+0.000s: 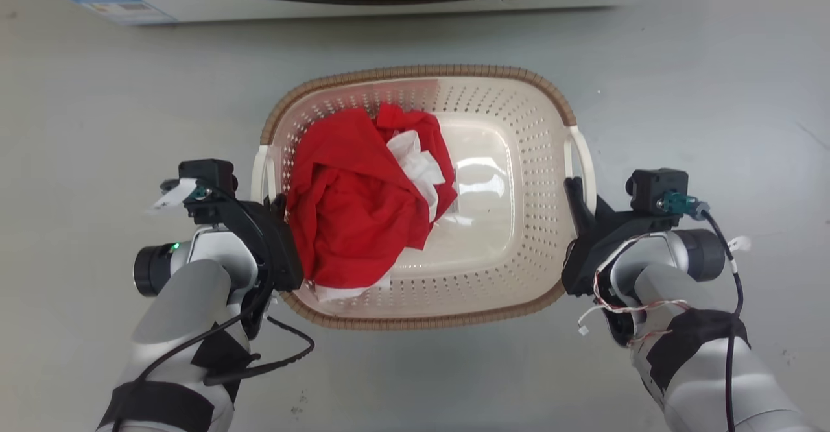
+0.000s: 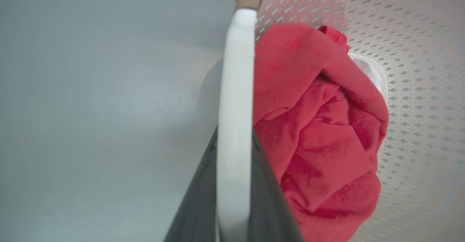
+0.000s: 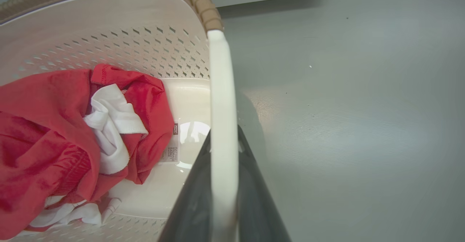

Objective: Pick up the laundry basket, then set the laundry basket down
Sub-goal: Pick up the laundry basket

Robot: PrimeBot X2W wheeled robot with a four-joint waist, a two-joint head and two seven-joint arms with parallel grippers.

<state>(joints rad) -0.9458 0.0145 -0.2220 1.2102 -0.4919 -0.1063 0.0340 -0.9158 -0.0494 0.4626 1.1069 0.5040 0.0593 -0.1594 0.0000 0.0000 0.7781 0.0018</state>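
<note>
**Head view first: basket clamped at both handles**

Head view. The basket (image 1: 454,72) lies over the grey floor (image 1: 97,127), in front of the machine (image 1: 259,7) and between the two arms. I cannot tell whether it rests on the floor or hangs clear of it. A red cloth (image 1: 350,205) wrapped round a white cloth (image 1: 418,159) is heaped in its left half. The right half is bare, so I judge the left side to be the heavier. The left gripper (image 1: 277,206) is at the left handle (image 1: 260,172) and the right gripper (image 1: 574,189) is at the right handle (image 1: 583,153).

Left wrist view. The two dark fingers (image 2: 198,205) stand one on each side of the white handle bar, closed against it with no gap showing. The red cloth presses close to the inner finger.

Right wrist view. The grip is the same here: dark fingers (image 3: 192,198) pinch the handle bar from both sides, with the floor on the outer side and the basket wall on the inner.

Doing it well seems to call for the following:
- Raise and lower both arms at one rate so the rim stays level.
- Expect more pull on the left arm.
- Avoid drawing the handles apart or together, since thin plastic bars may flex or slip.
- Bring the bottom flat onto the floor before either grip opens.
</note>
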